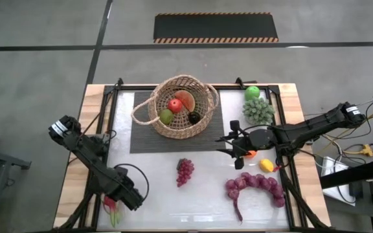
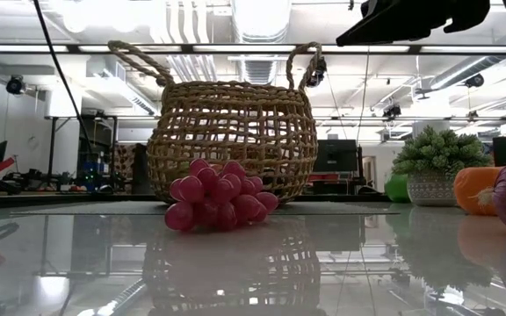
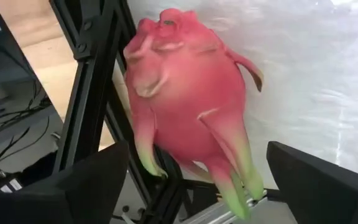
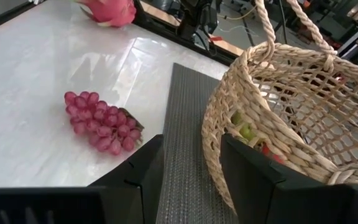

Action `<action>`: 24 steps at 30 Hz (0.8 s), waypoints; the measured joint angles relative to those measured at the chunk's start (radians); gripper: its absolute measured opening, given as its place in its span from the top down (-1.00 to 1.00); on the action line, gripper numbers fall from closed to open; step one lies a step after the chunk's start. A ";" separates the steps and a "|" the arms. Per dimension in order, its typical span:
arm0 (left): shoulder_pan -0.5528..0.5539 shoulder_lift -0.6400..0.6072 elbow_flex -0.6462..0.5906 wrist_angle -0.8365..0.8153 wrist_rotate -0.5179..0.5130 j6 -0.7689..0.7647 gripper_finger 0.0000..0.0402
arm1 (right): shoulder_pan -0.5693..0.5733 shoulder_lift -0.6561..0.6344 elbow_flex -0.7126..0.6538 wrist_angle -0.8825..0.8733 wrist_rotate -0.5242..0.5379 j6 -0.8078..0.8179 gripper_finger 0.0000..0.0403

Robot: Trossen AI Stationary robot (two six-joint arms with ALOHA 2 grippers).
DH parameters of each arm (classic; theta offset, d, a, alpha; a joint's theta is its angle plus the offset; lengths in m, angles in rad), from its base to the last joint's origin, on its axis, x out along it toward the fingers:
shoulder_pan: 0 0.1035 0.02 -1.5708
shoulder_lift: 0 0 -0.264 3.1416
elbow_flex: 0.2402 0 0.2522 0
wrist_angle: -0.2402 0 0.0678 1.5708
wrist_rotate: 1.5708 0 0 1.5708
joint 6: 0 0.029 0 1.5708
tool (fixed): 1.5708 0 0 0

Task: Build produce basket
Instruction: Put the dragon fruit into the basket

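Observation:
The wicker basket point(image 1: 183, 107) stands on a dark mat at the table's far middle. It holds a red apple point(image 1: 175, 105), a green apple point(image 1: 166, 116), a watermelon slice point(image 1: 186, 99) and a dark fruit point(image 1: 193, 118). My left gripper point(image 1: 123, 199) is open at the near left corner. Its fingers are still above the pink dragon fruit point(image 3: 188, 106), which lies by the black frame rail. My right gripper point(image 1: 226, 145) is partly shut and holds nothing. It hovers right of the basket point(image 4: 278, 118), beside the orange point(image 1: 251, 154).
A small grape bunch point(image 1: 185, 171) lies near the middle, and a large purple bunch point(image 1: 254, 188) near right. A lemon point(image 1: 266, 165) sits by the orange. A green apple point(image 1: 252, 92) and the leafy clump point(image 1: 258, 110) stand far right. Black frame rails point(image 3: 98, 68) edge the table.

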 joint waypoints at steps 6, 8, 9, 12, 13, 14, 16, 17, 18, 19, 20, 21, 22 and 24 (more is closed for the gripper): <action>-0.003 0.000 -0.061 0.025 -0.030 -0.049 -0.81 | 0.000 0.000 0.000 -0.017 0.000 0.001 0.30; -0.003 0.001 -0.097 0.055 -0.035 -0.052 -0.81 | 0.000 0.000 0.000 -0.016 0.000 0.008 0.30; -0.003 0.002 -0.113 0.079 -0.036 -0.052 -0.81 | 0.000 0.000 0.000 -0.017 0.000 0.010 0.30; -0.002 0.002 -0.161 0.131 -0.023 -0.053 -0.81 | 0.000 0.000 0.000 -0.018 0.000 0.016 0.29; -0.002 0.002 -0.168 0.138 -0.021 -0.053 -0.81 | 0.000 0.000 0.000 -0.018 0.000 0.016 0.29; -0.002 0.002 -0.173 0.142 -0.018 -0.053 -0.81 | 0.000 0.000 0.000 -0.018 0.000 0.017 0.29; -0.002 0.001 -0.181 0.142 -0.018 -0.053 -0.79 | 0.000 0.000 0.000 -0.019 0.000 0.017 0.30; -0.002 0.001 -0.185 0.143 -0.018 -0.053 -0.77 | 0.000 0.000 0.000 -0.019 0.000 0.018 0.30; -0.002 0.001 -0.189 0.143 -0.018 -0.052 -0.74 | 0.000 0.000 0.000 -0.019 0.000 0.017 0.31; -0.002 0.001 -0.190 0.144 -0.018 -0.049 -0.69 | 0.000 0.000 0.000 -0.018 0.000 0.018 0.32; -0.002 0.001 -0.190 0.144 -0.018 -0.046 -0.64 | 0.000 0.000 0.000 -0.019 0.000 0.020 0.32; -0.002 0.001 -0.190 0.145 -0.019 -0.044 -0.58 | 0.000 0.000 0.000 -0.019 0.000 0.020 0.32; -0.002 0.001 -0.190 0.145 -0.019 -0.044 -0.52 | 0.000 0.000 0.000 -0.018 0.000 0.020 0.32; -0.002 0.001 -0.190 0.146 -0.019 -0.044 -0.41 | 0.000 0.000 -0.001 -0.019 0.000 0.020 0.32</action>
